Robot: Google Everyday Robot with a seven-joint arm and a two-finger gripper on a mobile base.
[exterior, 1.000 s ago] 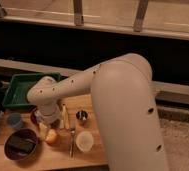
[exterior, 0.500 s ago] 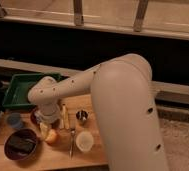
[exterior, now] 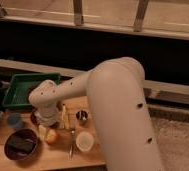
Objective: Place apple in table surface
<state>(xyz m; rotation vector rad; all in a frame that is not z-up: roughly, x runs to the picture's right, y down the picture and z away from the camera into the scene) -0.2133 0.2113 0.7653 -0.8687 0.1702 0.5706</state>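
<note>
So the big white arm point(exterior: 115, 100) comes in from the lower right of the frame and reaches over to the left. The tool point(exterior: 53, 128) hangs off the wrist at lower left, pointing down at the tabletop point(exterior: 53, 159). Its two pale fingers point(exterior: 42, 132) look spread apart, not pressed together and not pinching anything as far as I can see.

The apple point(exterior: 51, 136) is sitting on the wood planks low in the frame, just under the tool and right next to the finger on the left side of the picture. It seems to be resting on the wood, with a long yellowish object a bit away on its right.

Other stuff around it:
- green tray point(exterior: 10, 97) at the left edge of the frame, above and behind the tool
- dark bowl point(exterior: 8, 150) in the bottom left corner with something dark in it, can't make out what
- bluish cup point(exterior: 14, 120) just above that bowl
- white cup point(exterior: 84, 141) to the right of the apple, near the arm
- small metal cup point(exterior: 81, 116) just above the white one
- a spoon point(exterior: 71, 144) or similar lying between the apple and the white cup
</note>
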